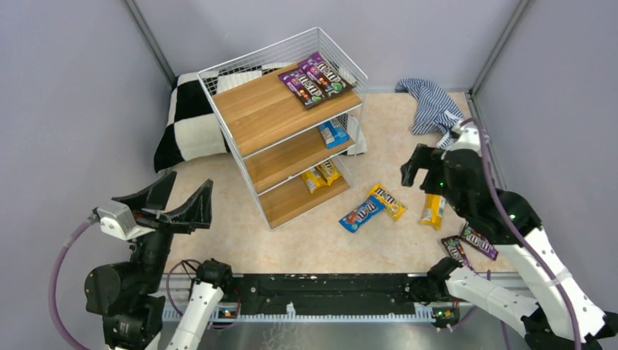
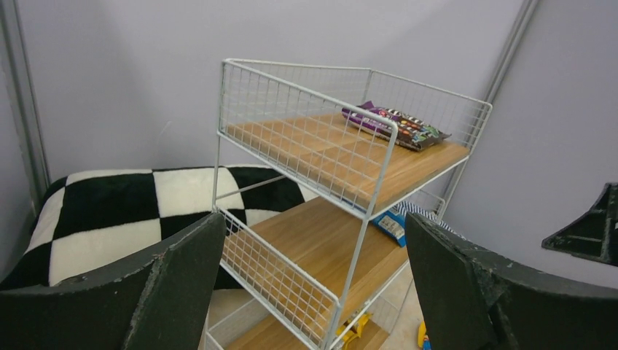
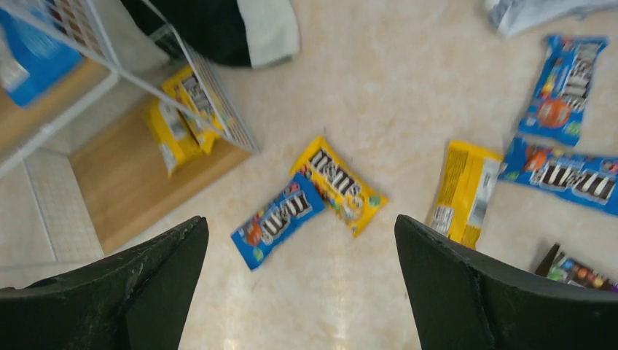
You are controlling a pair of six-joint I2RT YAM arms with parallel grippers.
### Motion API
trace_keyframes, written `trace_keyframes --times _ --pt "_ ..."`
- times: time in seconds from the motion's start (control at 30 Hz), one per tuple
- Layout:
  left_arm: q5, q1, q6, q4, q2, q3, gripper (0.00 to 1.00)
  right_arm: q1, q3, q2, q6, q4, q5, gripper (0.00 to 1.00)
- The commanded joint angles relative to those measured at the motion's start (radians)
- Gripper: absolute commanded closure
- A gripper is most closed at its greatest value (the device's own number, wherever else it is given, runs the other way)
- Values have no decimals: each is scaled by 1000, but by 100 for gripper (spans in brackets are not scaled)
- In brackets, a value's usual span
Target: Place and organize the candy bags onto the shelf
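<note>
Now, left end effector (image 1: 178, 200): wide, empty, facing shelf (image 1: 270, 109).
Right end effector (image 3: 300, 226): wide, empty, above loose bags (image 1: 388, 200).
Shelf tiers: purple bags (image 1: 313, 79) top, blue bags (image 1: 333, 133) middle, yellow bags (image 1: 321, 175) bottom.
Worktop (image 1: 306, 240): loose bags lie right of shelf.

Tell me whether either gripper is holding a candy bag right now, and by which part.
Nothing is held. The left gripper is open, facing the shelf; the right gripper is open above loose candy bags.

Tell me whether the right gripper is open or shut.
Open. The right gripper shows its fingers wide apart, with nothing held between them.
</note>
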Motion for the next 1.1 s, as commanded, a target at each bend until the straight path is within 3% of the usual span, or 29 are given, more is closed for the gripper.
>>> trace_keyframes --times 0.0,0.23,0.4,0.5,0.77,0.9,1.07 --pt "-32 -13 5 -57 -72 -49 2 6 -147 -28 159 -73 -166 1" --pt "-80 -49 22 -121 -121 -103 2 5 -465 -87 386 144 -359 1" --pt "-165 -94 47 -137 -135 -115 2 11 -665 28 560 453 -471 1" --pt "-227 -101 42 -151 -149 -133 2 52 -668 148 590 537 -397 3" --pt "-271 -105 44 -180 -168 -126 2 217 -587 454 577 565 -156 12" --pt "-278 -105 50 -166 -166 -120 2 226 -554 497 512 554 -107 24" --pt "-264 -105 53 -152 -144 -115 2 185 -564 484 394 632 -102 24"
